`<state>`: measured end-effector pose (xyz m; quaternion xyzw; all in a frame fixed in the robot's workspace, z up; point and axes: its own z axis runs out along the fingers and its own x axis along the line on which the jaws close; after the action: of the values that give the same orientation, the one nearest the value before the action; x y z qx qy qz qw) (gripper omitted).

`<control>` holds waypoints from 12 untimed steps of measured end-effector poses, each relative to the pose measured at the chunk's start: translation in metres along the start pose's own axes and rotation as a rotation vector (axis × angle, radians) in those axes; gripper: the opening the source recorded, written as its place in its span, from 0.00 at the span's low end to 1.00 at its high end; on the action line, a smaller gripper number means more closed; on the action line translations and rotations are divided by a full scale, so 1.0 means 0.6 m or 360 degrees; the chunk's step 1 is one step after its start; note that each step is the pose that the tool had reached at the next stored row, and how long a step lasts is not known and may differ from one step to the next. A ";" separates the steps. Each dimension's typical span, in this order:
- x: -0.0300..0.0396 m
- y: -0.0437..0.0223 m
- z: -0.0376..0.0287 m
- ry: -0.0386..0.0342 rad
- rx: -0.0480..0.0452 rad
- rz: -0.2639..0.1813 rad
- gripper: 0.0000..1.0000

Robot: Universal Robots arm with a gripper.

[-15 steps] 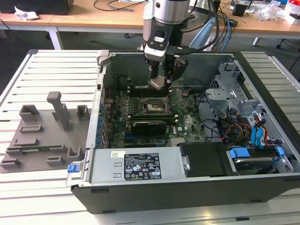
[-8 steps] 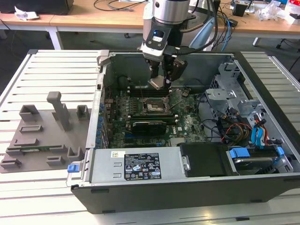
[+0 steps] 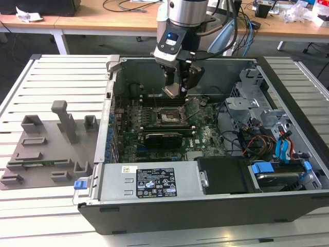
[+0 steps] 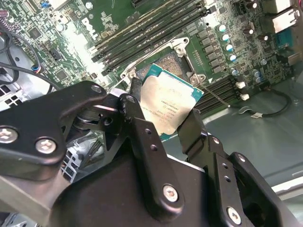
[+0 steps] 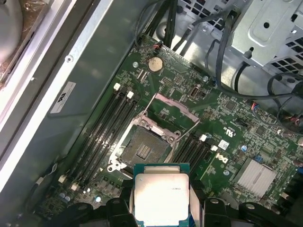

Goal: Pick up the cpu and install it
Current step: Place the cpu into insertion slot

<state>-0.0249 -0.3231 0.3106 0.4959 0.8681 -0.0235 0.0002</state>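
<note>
In the exterior view my gripper [image 3: 176, 88] hangs inside the open computer case, just above the motherboard. It is shut on the cpu [image 3: 171, 91], a flat square chip with a silvery top. In both wrist views the two black fingers [image 4: 142, 137] press on opposite edges of the cpu [image 4: 168, 104] [image 5: 162, 194]. The black-framed socket [image 5: 142, 150] lies open a little beyond the chip, with its metal load plate [image 5: 173, 111] swung up. In the second wrist view the held chip partly covers the socket [image 4: 165, 60]. Chip and socket are apart.
Memory slots [image 5: 106, 132] flank the socket. A drive cage [image 3: 252, 98] and loose cables [image 3: 257, 139] fill the case at the exterior view's right. The power supply [image 3: 149, 182] sits at the front. A grey tray with upright holders [image 3: 46, 149] lies outside, at the left.
</note>
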 end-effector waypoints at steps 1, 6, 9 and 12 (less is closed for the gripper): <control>0.000 0.000 0.000 0.0001 0.0000 0.0013 0.55; 0.000 0.000 0.000 0.0002 0.0001 0.0053 0.55; 0.000 0.000 0.000 0.0003 0.0002 0.0072 0.55; 0.000 0.000 0.000 0.0004 0.0002 0.0090 0.55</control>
<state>-0.0249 -0.3231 0.3104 0.5203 0.8537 -0.0235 -0.0005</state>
